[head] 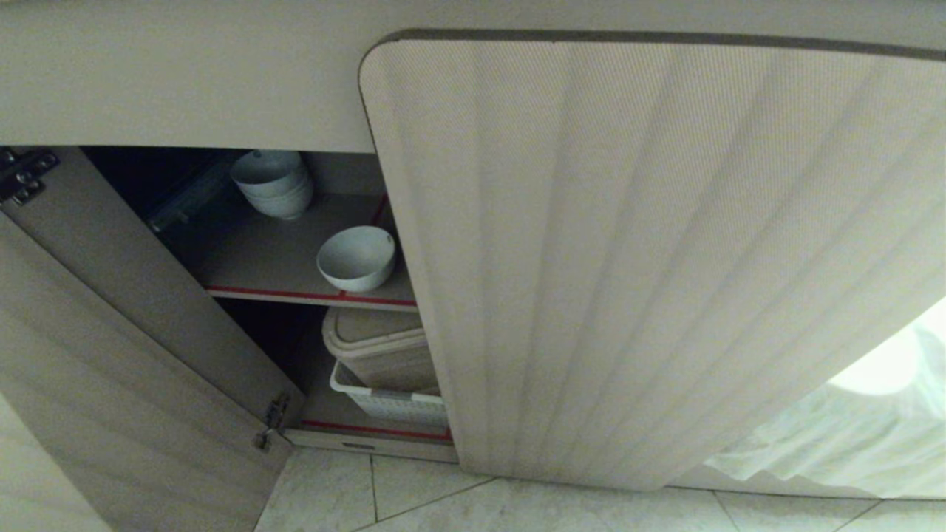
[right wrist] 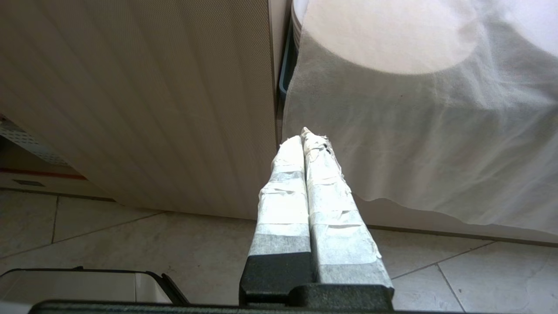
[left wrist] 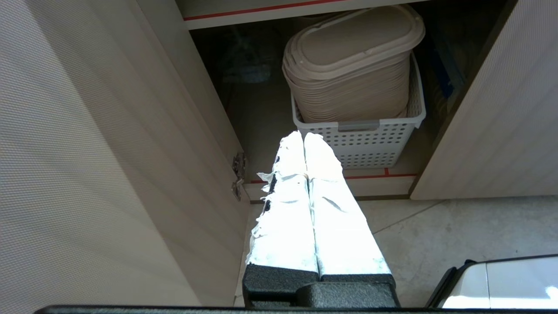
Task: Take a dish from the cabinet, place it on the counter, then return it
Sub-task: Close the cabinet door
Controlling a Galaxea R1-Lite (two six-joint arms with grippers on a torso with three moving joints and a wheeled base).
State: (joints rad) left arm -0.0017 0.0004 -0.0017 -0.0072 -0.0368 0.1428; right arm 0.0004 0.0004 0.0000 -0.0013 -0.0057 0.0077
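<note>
Pale marble-look floor tiles [head: 414,502] run along the foot of the cabinet [head: 635,266], whose left fluted beige door stands open and whose right one is shut from where I'm watching. On my head view the counter [head: 185,74] shows as a pale band across the top, with the cabinet opening below it. Inside, on the upper brown shelf [head: 266,258] with its red edge, I can see the dish [head: 356,258], a small white bowl sitting upright near the front lip, apart from the stack of white bowls [head: 273,183] farther back. On the lower shelf sits a white perforated basket [left wrist: 362,139] holding a stack of beige containers [left wrist: 353,65]. Neither arm shows in the head view. My left gripper [left wrist: 304,136] hangs low in front of the cabinet's lower opening, pointing toward the basket, its white-taped fingers [left wrist: 322,196] pressed together and holding nothing. My right gripper [right wrist: 303,135] sits off to the side, before the outer face of the right-hand door and a draped white cloth [right wrist: 418,144], its taped fingers likewise pressed flat against each other and empty.
</note>
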